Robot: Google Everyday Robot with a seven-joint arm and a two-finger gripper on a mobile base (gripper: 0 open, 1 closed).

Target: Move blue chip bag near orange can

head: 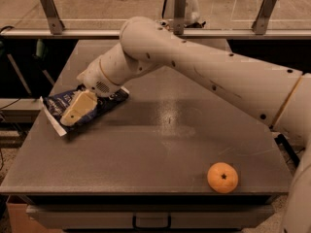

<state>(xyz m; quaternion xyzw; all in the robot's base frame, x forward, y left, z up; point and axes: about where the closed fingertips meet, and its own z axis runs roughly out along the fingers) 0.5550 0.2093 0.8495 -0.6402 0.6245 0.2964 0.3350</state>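
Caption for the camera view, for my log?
Hand over the bag near the left edge of the table; orange at front right.

Desk (pixel 160 144): grey top, drawer (pixel 151 221) fitted at front.
Bkgd: beige floor (pixel 107 6) seen past rail (pixel 97 32) w/ posts.
Pincer (pixel 73 114): seen low, desk's left.

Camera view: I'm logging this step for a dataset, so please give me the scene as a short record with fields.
gripper: at the table's left side, down on or just above the blue chip bag; contact unclear
blue chip bag: lying flat near the left edge, partly covered by the gripper
orange can: not visible; possibly hidden behind the arm
arm: reaches from the right across the table's back half
orange fruit: near the front right edge, alone
table: grey, flat top
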